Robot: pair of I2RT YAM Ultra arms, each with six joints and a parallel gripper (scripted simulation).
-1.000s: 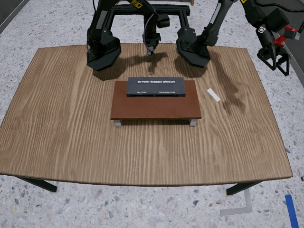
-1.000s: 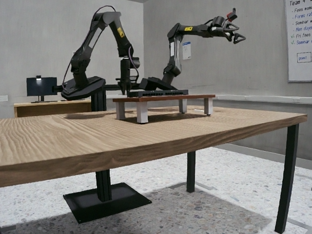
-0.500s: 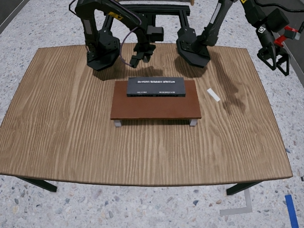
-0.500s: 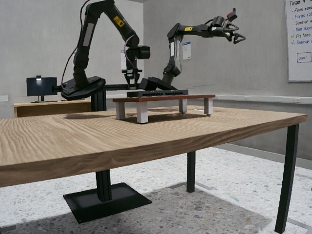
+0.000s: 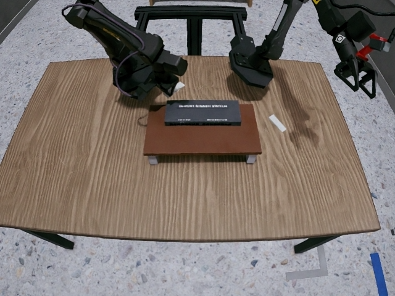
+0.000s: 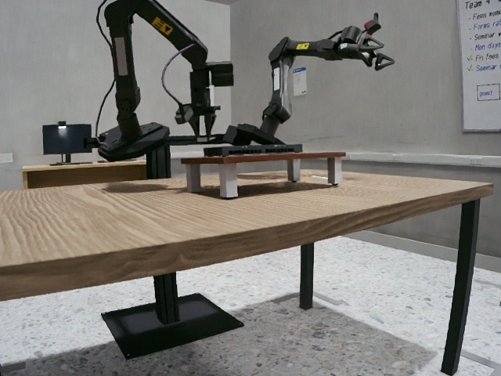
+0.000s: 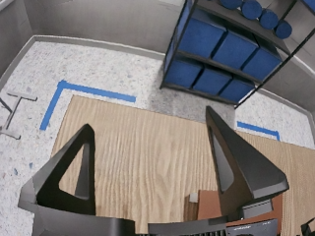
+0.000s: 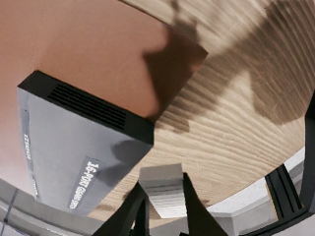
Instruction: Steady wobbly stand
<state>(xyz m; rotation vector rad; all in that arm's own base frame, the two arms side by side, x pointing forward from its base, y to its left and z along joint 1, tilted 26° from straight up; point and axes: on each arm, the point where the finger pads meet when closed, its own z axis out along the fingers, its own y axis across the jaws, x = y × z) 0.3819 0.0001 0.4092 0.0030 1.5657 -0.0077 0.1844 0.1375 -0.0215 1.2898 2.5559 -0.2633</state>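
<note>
The brown stand (image 5: 202,130) on short white legs sits mid-table with the black network switch (image 5: 202,113) on its back half. My right gripper (image 5: 172,87) hovers just behind the stand's back left corner, shut on a white wedge (image 5: 178,86). The right wrist view shows that wedge (image 8: 163,191) between the fingers, above the switch (image 8: 79,151) and the stand's corner. A second white wedge (image 5: 277,123) lies flat on the table to the right of the stand. My left gripper (image 5: 355,78) is open and empty, raised high beyond the table's right edge; it also shows in the left wrist view (image 7: 148,118).
The two arm bases (image 5: 252,68) stand at the back edge of the table. A black frame (image 5: 191,19) stands behind them. In the side view the stand (image 6: 263,157) has white legs at its corners.
</note>
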